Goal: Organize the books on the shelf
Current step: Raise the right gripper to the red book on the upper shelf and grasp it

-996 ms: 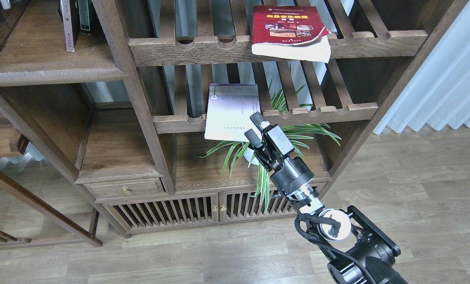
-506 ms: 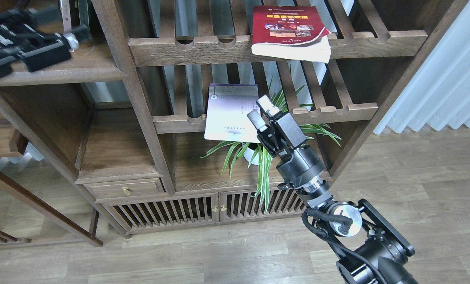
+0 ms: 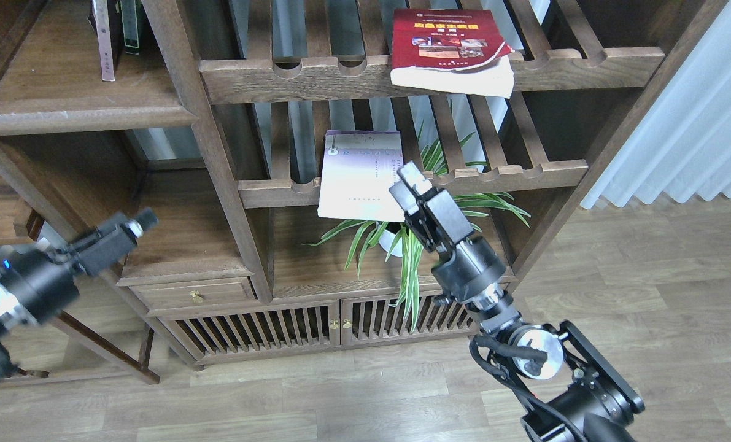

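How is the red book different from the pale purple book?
The red book has a bright cover with a yellow title and photos; the pale purple book is light with small print. The red book lies on the upper slatted rack, the pale purple book on the lower rack. The red book's cover corner curls up; the pale purple book's cover looks flat. Both lie flat, poking over the front rail.

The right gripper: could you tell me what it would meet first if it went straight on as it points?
Probably the pale lavender book: the right gripper points up-left at its right edge, though depth is unclear.
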